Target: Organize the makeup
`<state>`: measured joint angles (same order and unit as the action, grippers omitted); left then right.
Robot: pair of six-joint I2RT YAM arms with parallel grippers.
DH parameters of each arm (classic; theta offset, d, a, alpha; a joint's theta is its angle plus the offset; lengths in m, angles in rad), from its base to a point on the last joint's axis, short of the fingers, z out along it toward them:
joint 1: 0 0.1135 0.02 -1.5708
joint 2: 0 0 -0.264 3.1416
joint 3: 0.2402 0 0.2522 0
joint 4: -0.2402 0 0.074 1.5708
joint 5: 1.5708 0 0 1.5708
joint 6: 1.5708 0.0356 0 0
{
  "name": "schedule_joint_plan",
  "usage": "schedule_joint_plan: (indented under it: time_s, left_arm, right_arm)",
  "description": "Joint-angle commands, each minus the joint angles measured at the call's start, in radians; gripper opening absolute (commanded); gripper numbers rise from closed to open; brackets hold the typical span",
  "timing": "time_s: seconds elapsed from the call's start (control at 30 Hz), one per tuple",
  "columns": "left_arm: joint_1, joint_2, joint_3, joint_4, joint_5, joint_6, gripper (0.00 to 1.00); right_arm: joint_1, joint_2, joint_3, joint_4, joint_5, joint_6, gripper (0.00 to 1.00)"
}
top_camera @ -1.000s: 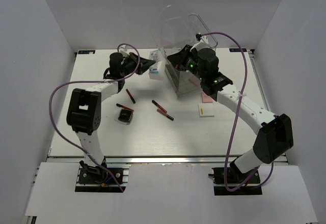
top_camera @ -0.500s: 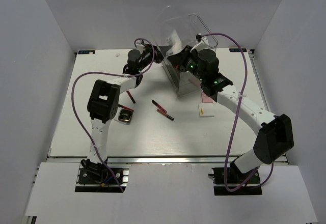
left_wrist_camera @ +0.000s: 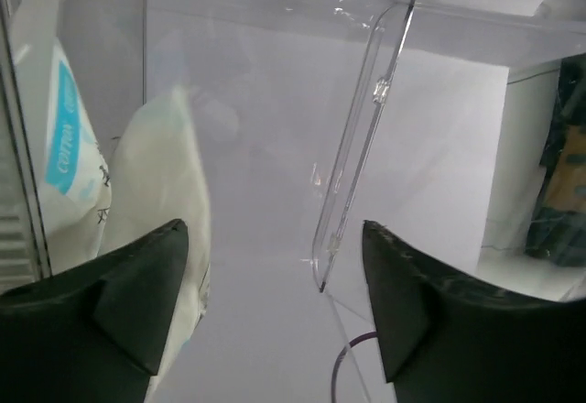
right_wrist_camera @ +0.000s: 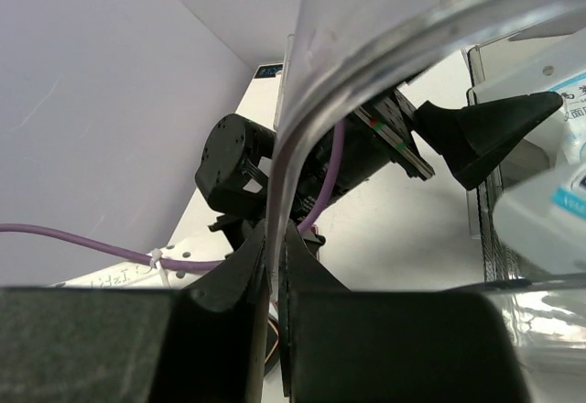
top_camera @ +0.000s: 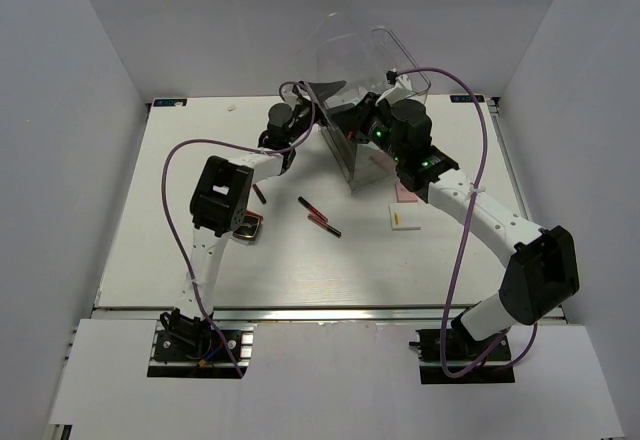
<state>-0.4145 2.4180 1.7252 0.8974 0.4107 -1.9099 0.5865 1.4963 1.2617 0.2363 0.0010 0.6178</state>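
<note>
The clear drawer case [top_camera: 352, 160] stands at the back centre, and my right gripper [top_camera: 347, 120] is shut on the edge of its raised clear lid [right_wrist_camera: 302, 101]. At the case's opening my left gripper [top_camera: 322, 90] is open with nothing between its fingers [left_wrist_camera: 137, 302]. Just left of those fingers, the white blue-printed packet [left_wrist_camera: 64, 142] lies inside the clear wall; in the right wrist view the packet [right_wrist_camera: 549, 211] shows too. On the table lie the black compact [top_camera: 247, 227], thin black-and-red pencils [top_camera: 318, 215], another pencil [top_camera: 258, 193], the pink square [top_camera: 405, 193] and the white flat box [top_camera: 403, 217].
White walls close in the table [top_camera: 300, 270] on the left, right and back. Purple cables [top_camera: 170, 165] loop over both arms. The left arm's links stretch across the left half of the table, over the compact.
My left gripper carried the white packet rightward to the case, then opened and let it go there. The right gripper has stayed shut on the lid.
</note>
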Motion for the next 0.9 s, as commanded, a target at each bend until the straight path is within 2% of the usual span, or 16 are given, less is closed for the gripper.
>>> schedule_joint_plan:
  time_s: [0.0,0.1,0.37,0.5,0.63,0.7,0.73,0.87]
  left_arm:
    - [0.003,-0.045,0.031,-0.017,0.019,0.008,0.88]
    - [0.011,-0.062,0.033,-0.035,0.039,0.025,0.98]
    - [0.065,-0.239,-0.097,-0.119,0.056,0.127,0.98]
    - [0.089,-0.422,-0.289,-0.299,0.056,0.23,0.98]
    - [0.121,-0.627,-0.461,-0.625,0.002,0.427,0.98]
    - [0.155,-0.735,-0.539,-0.67,-0.019,0.462,0.98]
    - [0.17,-0.764,-0.62,-0.673,-0.024,0.469,0.98]
    - [0.235,-0.865,-0.751,-0.647,-0.018,0.468,0.98]
  right_arm:
    - [-0.016,-0.077,0.025,0.182,0.057,-0.056,0.0]
    - [-0.016,-0.077,0.027,0.184,0.057,-0.056,0.0]
    - [-0.016,-0.077,0.031,0.187,0.057,-0.058,0.0]
    - [-0.016,-0.079,0.034,0.187,0.054,-0.059,0.0]
    - [-0.016,-0.082,0.03,0.186,0.053,-0.064,0.01]
    - [-0.016,-0.082,0.022,0.178,0.047,-0.069,0.02]
    - [-0.016,-0.082,0.019,0.173,0.042,-0.069,0.04]
    - [-0.016,-0.084,0.005,0.127,0.008,-0.07,0.14]
